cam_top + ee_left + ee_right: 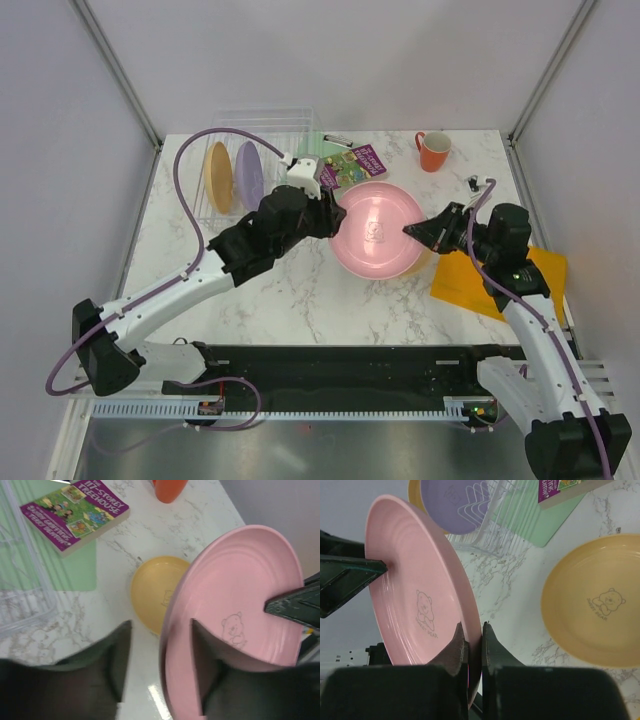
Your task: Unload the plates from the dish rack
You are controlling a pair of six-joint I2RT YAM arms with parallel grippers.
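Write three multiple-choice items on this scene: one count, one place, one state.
1. Plates standing in the dish rack: A none, B two, C four.
2. The flat yellow plate lies: A on the table, B inside the dish rack, C on a chair.
3. The right end effector is: A open, B out of view, C shut on the pink plate.
Key: B, the upright yellow plate and purple plate stand there; A, marble shows around it; C, its fingers pinch the rim.

Bright, even light is cast from above; shadows are kept soft. Slight glare is seen on the table [150,530].
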